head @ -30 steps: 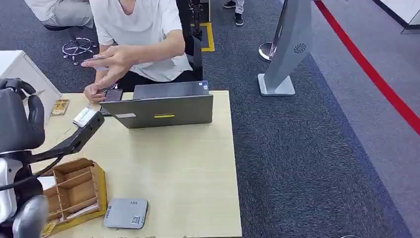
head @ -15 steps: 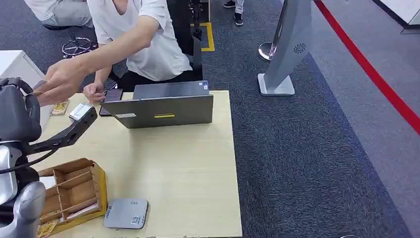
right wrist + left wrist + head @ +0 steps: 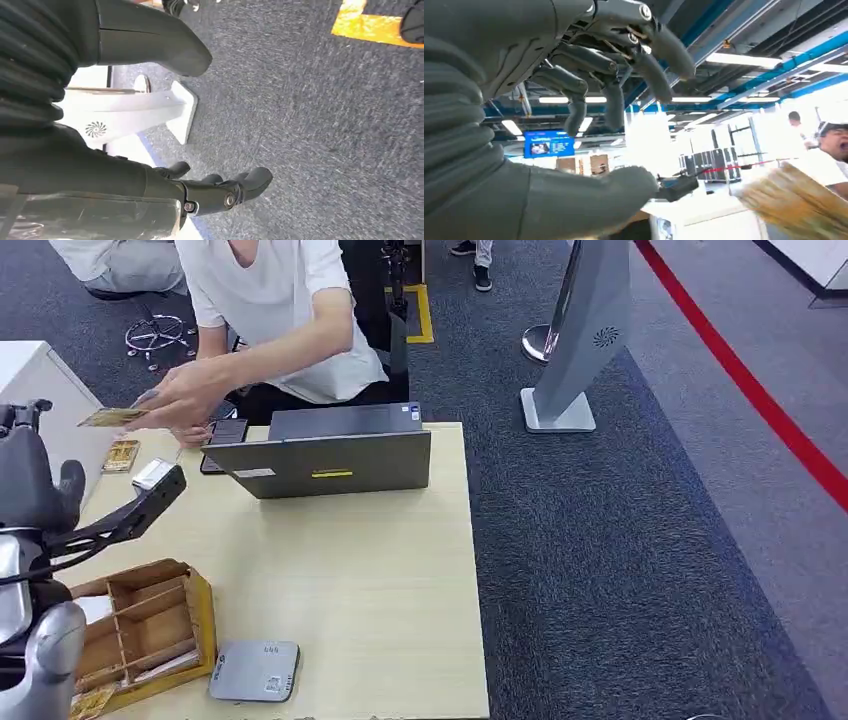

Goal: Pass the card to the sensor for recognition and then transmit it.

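Head view: person's hand (image 3: 185, 398) holds card (image 3: 112, 417). Wrist views: left hand (image 3: 574, 100) fingers released; right hand (image 3: 200, 150) released, empty.

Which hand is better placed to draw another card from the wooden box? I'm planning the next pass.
Left: the left hand is raised empty above the wooden box; the right hand hangs over carpet.

The left hand (image 3: 589, 100) is raised, palm up toward the ceiling, holding nothing: the dark fingers (image 3: 651, 70) curl loosely forward with gaps between them, and the thick thumb (image 3: 589, 197) stretches out well apart from them. The right hand (image 3: 165, 125) hangs toward the floor, also holding nothing, thumb (image 3: 155, 42) well apart from the half-bent fingers (image 3: 235, 190).
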`<state>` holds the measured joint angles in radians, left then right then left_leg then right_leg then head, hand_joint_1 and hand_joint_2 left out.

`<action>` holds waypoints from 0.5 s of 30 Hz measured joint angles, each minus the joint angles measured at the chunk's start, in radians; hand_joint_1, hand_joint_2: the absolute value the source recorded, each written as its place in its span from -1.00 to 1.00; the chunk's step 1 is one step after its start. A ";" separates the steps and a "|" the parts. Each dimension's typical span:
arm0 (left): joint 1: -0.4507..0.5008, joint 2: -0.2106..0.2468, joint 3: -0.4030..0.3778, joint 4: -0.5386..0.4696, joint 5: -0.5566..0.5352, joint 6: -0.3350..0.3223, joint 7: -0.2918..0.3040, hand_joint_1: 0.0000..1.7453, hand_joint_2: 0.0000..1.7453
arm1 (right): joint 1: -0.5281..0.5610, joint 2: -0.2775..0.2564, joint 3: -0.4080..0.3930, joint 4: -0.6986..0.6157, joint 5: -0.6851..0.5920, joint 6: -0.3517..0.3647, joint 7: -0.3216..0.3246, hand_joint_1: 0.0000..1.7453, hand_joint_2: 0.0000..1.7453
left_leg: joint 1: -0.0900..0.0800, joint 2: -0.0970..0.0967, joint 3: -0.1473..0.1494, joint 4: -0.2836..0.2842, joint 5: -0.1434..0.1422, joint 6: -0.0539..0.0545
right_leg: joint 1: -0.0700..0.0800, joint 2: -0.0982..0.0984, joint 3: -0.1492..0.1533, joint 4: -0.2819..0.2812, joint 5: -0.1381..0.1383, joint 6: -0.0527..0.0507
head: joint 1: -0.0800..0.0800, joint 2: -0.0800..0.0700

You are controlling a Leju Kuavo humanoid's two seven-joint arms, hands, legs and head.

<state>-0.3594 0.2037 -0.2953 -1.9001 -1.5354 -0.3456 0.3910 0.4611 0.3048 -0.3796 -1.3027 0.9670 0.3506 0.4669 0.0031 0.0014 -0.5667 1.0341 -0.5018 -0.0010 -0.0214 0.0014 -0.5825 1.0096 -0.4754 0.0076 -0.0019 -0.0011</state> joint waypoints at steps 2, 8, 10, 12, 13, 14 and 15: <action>0.021 -0.009 0.004 -0.017 0.000 0.008 -0.028 -1.00 1.00 | -0.001 0.000 0.000 0.003 -0.012 -0.010 0.000 -1.00 1.00 | 0.000 0.000 0.000 0.000 0.000 0.000 | 0.000 0.000 0.000 0.000 0.000 0.000 | 0.000 0.000; 0.097 -0.040 0.011 -0.125 0.000 0.018 -0.075 -1.00 1.00 | 0.000 0.000 -0.002 0.006 -0.009 -0.014 0.014 -1.00 1.00 | 0.000 0.000 0.000 0.000 0.000 0.000 | 0.000 0.000 0.000 0.000 0.000 0.000 | 0.000 0.000; 0.111 -0.043 0.011 -0.157 0.000 0.014 -0.075 -1.00 1.00 | 0.000 0.000 -0.002 0.009 -0.010 -0.014 0.016 -1.00 1.00 | 0.000 0.000 0.000 0.000 0.000 0.000 | 0.000 0.000 0.000 0.000 0.000 0.000 | 0.000 0.000; 0.131 -0.053 0.016 -0.184 0.000 0.015 -0.089 -1.00 1.00 | -0.001 0.000 -0.002 0.010 -0.017 -0.019 0.013 -1.00 1.00 | 0.000 0.000 0.000 0.000 0.000 0.000 | 0.000 0.000 0.000 0.000 0.000 0.000 | 0.000 0.000; 0.147 -0.062 0.025 -0.196 0.000 0.023 -0.112 -1.00 1.00 | 0.000 0.000 -0.002 0.011 -0.029 -0.033 0.014 -1.00 1.00 | 0.000 0.000 0.000 0.000 0.000 0.000 | 0.000 0.000 0.000 0.000 0.000 0.000 | 0.000 0.000; 0.172 -0.074 0.036 -0.217 0.000 0.036 -0.137 -1.00 1.00 | 0.000 0.000 -0.002 0.011 -0.046 -0.045 0.021 -1.00 1.00 | 0.000 0.001 0.000 0.000 -0.001 0.000 | 0.000 0.000 0.000 0.000 0.000 0.000 | 0.000 0.000; 0.199 -0.087 0.053 -0.239 0.000 0.050 -0.163 -1.00 1.00 | 0.001 0.000 -0.002 0.010 -0.059 -0.055 0.028 -1.00 1.00 | 0.000 0.002 0.000 0.000 -0.001 0.000 | 0.000 0.001 0.000 0.000 0.000 0.000 | 0.000 0.000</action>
<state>-0.1607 0.1168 -0.2425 -2.1386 -1.5354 -0.2952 0.2284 0.4623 0.3048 -0.3815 -1.2924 0.9084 0.2961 0.4947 0.0031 0.0031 -0.5665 1.0339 -0.5026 -0.0009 -0.0215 0.0026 -0.5826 1.0094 -0.4757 0.0077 -0.0019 -0.0011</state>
